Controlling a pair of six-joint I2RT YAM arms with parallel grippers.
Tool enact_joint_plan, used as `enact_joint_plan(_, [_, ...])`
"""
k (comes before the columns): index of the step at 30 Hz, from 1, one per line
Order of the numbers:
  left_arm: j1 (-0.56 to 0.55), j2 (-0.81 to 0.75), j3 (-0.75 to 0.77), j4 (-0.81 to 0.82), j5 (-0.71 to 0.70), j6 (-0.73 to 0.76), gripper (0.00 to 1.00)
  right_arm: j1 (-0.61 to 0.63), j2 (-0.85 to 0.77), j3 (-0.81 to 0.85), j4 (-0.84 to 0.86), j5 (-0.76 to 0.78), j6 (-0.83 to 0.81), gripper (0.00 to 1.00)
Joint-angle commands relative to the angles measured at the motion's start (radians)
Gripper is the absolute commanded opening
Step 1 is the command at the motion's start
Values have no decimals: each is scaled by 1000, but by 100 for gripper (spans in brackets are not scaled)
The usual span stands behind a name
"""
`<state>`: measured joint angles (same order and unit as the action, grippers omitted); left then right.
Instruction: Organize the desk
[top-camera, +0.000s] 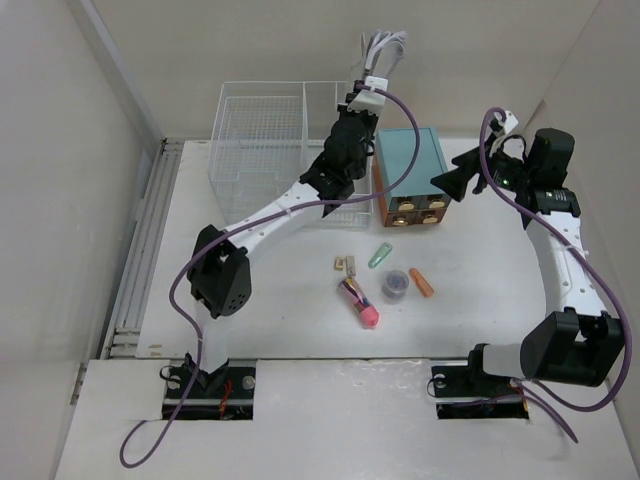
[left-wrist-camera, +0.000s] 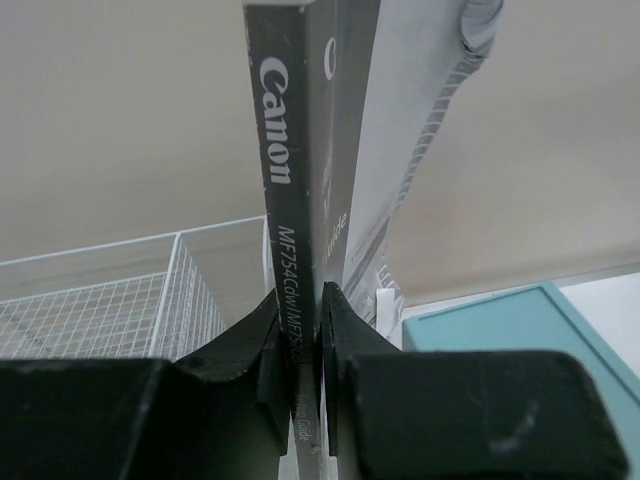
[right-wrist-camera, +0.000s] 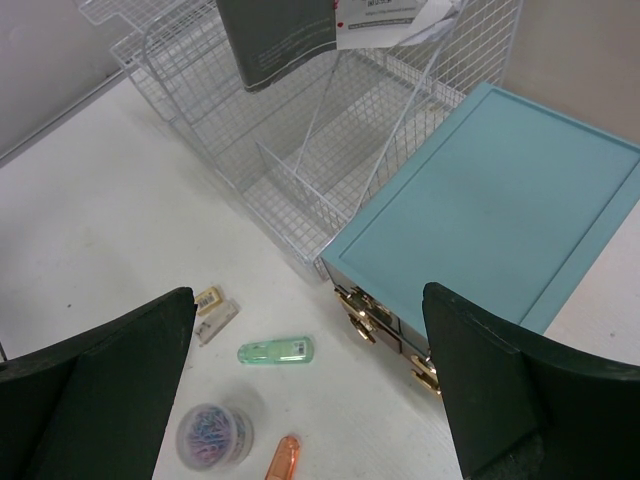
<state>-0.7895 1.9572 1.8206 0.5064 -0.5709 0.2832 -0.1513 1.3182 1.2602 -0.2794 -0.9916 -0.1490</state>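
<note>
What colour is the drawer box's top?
Teal, on the wooden-drawered box; clearest in right wrist view.

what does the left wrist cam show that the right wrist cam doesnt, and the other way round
Only the left wrist view: the left gripper shut on a dark manual, with Canon printed along its spine.
Only the right wrist view: the open right gripper above the desk, a small green item, a jar of paper clips, an orange item and the brass drawer handles.
Both: the manual, the white wire basket and the teal box.
</note>
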Motion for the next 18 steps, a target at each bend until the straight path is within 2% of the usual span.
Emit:
enact_joint_plan(1, [9, -34, 91, 216, -21, 14, 0, -11, 10, -1, 36, -16, 6, 100])
enact_joint_plan(10, [27, 6, 80, 239, -55, 13, 0, -11, 10, -1, 36, -16, 6, 100])
enact_joint_plan(18, [55, 52, 100, 213, -34, -85, 0, -20, 19, -1, 36, -25, 6, 100])
